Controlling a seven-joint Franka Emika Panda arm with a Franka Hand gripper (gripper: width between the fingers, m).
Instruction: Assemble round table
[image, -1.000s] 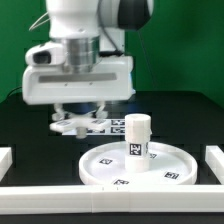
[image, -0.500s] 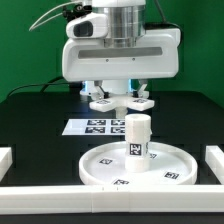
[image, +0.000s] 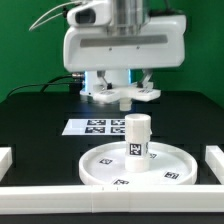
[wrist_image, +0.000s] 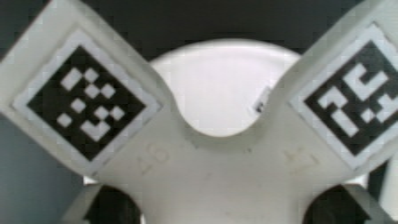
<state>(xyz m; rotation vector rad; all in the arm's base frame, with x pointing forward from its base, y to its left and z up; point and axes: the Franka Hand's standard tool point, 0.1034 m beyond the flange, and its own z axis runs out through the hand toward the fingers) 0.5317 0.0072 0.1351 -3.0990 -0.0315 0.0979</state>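
Observation:
The large rimmed round disc (image: 160, 166) lies flat on the black table near the front. The short thick leg (image: 137, 140) stands upright at its middle. My gripper (image: 122, 92) is shut on the cross-shaped base (image: 140, 96) and holds it in the air, above and slightly behind the leg. In the wrist view the base (wrist_image: 214, 170) fills the picture, with two tagged arms spread out. A white rounded shape (wrist_image: 222, 90) shows between them, the leg top or the disc; I cannot tell which. My gripper (wrist_image: 222, 205) clamps the base's centre.
The marker board (image: 95, 127) lies flat behind the disc. White border rails run along the front (image: 110, 196), the exterior view's left (image: 5, 157) and right (image: 215, 160). A green wall stands behind the table.
The arm has carried the cross-shaped base from low at the exterior view's left, up and to the right, to above the leg. Disc and leg have not moved.

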